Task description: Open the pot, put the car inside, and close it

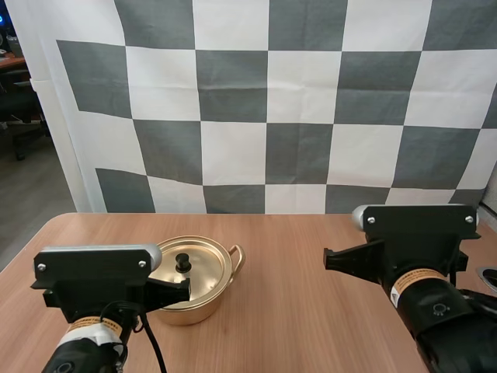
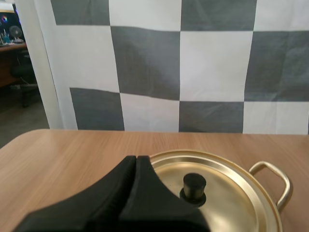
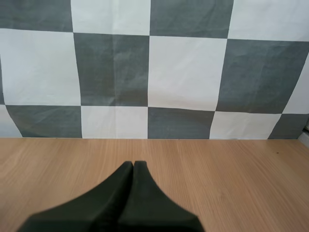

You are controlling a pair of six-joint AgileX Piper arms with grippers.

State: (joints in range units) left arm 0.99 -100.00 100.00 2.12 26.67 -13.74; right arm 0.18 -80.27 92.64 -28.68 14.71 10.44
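A gold pot [image 1: 192, 305] stands on the wooden table at the left, its gold lid [image 1: 194, 268] seated on it with a black knob [image 1: 183, 261] on top. One loop handle [image 1: 236, 258] sticks out to the right. In the left wrist view my left gripper [image 2: 136, 158] is shut on nothing, its tips just short of the lid [image 2: 227, 193] and its knob [image 2: 194, 187]. In the right wrist view my right gripper [image 3: 133, 164] is shut on nothing over bare wood. My left arm [image 1: 97, 291] hides the pot's near left side.
The wooden table [image 1: 295, 311] stretches between the two arms. My right arm [image 1: 419, 264] sits at the right, well away from the pot. The table's far edge [image 1: 272, 215] meets the backdrop.
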